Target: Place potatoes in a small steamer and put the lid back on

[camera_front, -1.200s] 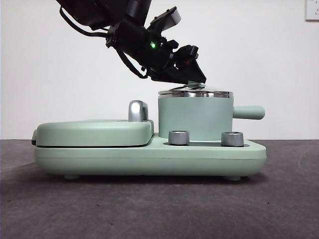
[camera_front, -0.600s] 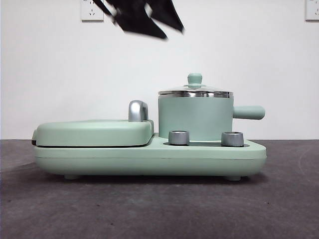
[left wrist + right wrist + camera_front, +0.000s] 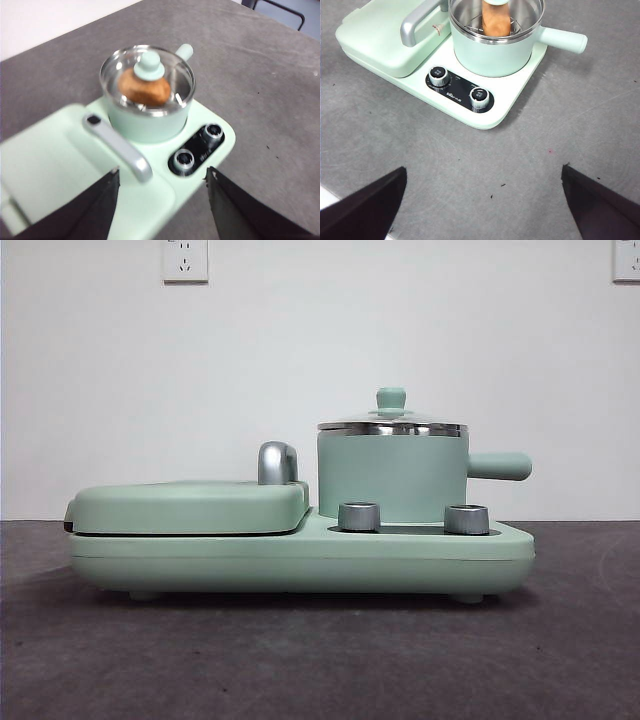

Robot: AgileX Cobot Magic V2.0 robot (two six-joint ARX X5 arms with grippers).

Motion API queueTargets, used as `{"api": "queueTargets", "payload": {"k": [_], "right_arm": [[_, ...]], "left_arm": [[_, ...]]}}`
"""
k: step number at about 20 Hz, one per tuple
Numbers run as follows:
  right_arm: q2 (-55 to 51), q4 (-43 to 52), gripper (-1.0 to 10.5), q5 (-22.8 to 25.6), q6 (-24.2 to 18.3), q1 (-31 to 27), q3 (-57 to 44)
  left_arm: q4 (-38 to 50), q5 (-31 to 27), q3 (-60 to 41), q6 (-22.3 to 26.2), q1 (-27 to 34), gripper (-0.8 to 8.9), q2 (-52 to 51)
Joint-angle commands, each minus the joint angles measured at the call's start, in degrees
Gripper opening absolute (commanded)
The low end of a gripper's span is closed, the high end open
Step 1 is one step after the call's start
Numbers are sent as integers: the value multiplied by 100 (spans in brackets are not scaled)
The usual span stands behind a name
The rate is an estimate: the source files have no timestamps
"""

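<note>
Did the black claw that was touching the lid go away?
Yes. It rose up and left the front view; the lid sits alone on the small steamer.

The left gripper (image 3: 161,175) has let go of the lid (image 3: 391,423) and withdrawn.

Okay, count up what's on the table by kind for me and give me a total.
Potato: 1
Steamer pot: 1
Glass lid: 1, sitting on the pot
Griddle cover: 1
Chrome handle: 1
Control knobs: 2
Cooker base: 1
Total: 8
</note>
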Motion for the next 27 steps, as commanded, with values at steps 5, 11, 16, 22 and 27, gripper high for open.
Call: {"api": "queueTargets", "payload": {"k": [5, 11, 16, 22, 27], "right_arm": [[20, 37, 479, -72, 66, 31, 57], [20, -63, 192, -151, 70, 31, 59], [11, 13, 30, -286, 63, 31, 66], [-7, 57, 30, -256, 61, 31, 66], [-7, 59, 30, -256, 61, 31, 66]], "left_arm": [[-136, -63, -1604, -1047, 254, 277, -1639], [-798, -92, -1744, -1121, 278, 14, -2033], [-730, -81, -1742, -1143, 273, 6, -2055], [-721, -81, -1742, -1143, 273, 6, -2055], [-267, -326, -2337, -671, 549, 6, -2686]]}}
